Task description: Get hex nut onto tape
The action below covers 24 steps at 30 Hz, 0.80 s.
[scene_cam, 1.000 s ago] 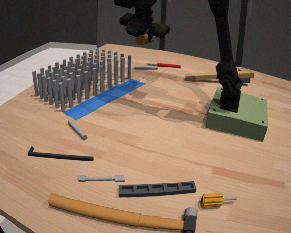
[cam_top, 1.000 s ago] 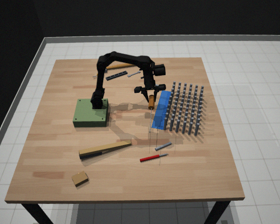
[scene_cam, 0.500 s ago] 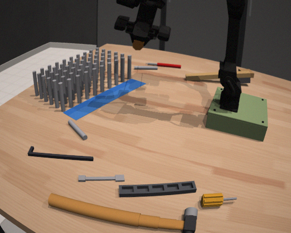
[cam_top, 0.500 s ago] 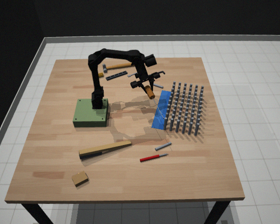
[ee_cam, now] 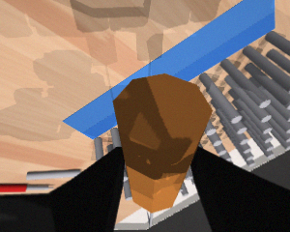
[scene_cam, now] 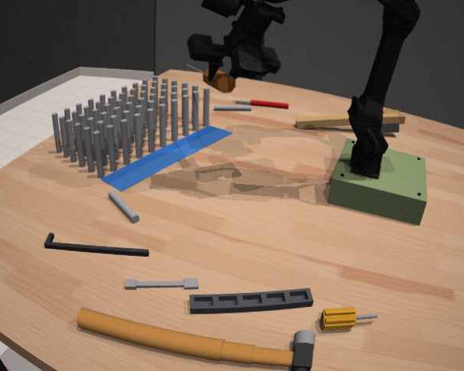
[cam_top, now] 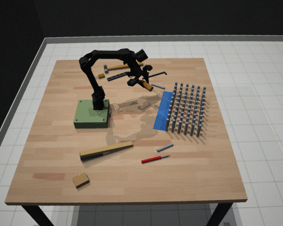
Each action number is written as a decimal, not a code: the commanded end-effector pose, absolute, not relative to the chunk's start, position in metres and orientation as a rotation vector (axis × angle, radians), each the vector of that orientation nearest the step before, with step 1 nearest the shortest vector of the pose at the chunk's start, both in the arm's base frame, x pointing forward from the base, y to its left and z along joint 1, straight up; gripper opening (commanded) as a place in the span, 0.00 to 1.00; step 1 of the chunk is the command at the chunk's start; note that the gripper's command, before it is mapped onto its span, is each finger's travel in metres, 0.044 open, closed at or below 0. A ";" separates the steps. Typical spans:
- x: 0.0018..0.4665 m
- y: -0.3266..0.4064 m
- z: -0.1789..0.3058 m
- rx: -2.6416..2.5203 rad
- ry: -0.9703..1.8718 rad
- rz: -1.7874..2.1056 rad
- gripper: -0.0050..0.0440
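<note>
Orange-brown and faceted, the handle of the hook pick (cam_top: 147,85) sat clamped in the pincer (cam_top: 139,81), which was closed on it and carried it well above the tabletop (cam_top: 51,136). The pick's long axis ran from the pincer down and outward, its thin wire shaft crossing the far end of the blue strip of tape (cam_top: 163,110) and its tip reaching the near edge of the standing spacers (cam_top: 187,109). The hex nut could not be made out in any view; by the task it lay somewhere between those spacers, so beyond the strip as seen from the pincer. The strip lay just beside the near row of spacers, so a pull back toward the arm's green base (cam_top: 81,122) would likely bring the nut straight onto it. Room among the spacers was tight, with only narrow lanes for the shaft; a loose grey rod (cam_top: 158,85) lay near the pick, and open wood lay on the base side of the strip.
</note>
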<state>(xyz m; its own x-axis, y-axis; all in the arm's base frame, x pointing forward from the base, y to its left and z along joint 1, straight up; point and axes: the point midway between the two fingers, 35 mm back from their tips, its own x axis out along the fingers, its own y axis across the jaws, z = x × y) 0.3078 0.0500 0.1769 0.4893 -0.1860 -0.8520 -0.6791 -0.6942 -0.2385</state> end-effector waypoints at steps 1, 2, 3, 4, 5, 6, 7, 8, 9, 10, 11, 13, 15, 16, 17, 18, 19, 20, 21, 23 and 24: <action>0.295 0.069 0.182 -2.270 0.543 1.164 0.00; 0.292 0.073 0.181 -2.291 0.506 1.175 0.00; 0.288 0.078 0.181 -2.313 0.469 1.186 0.00; 0.285 0.082 0.180 -2.334 0.431 1.196 0.00; 0.285 0.082 0.180 -2.334 0.431 1.196 0.00; 0.285 0.082 0.180 -2.334 0.431 1.196 0.00; 0.281 0.086 0.179 -2.355 0.393 1.206 0.00; 0.278 0.090 0.178 -2.376 0.354 1.215 0.00; 0.274 0.094 0.177 -2.396 0.315 1.224 0.00; 0.270 0.098 0.176 -2.416 0.276 1.232 0.00; 0.267 0.102 0.175 -2.436 0.237 1.239 0.00; 0.261 0.108 0.173 -2.466 0.174 1.250 0.00; 0.257 0.111 0.172 -2.483 0.136 1.256 0.00; 0.256 0.112 0.172 -2.488 0.126 1.257 0.00; 0.256 0.112 0.171 -2.489 0.123 1.258 0.00; 0.256 0.112 0.171 -2.489 0.123 1.258 0.00; 0.256 0.112 0.171 -2.489 0.123 1.258 0.00; 0.257 0.113 0.169 -2.489 0.126 1.265 0.00; 0.258 0.113 0.167 -2.489 0.127 1.265 0.00; 0.258 0.113 0.167 -2.489 0.127 1.265 0.00; 0.260 0.113 0.163 -2.488 0.134 1.270 0.00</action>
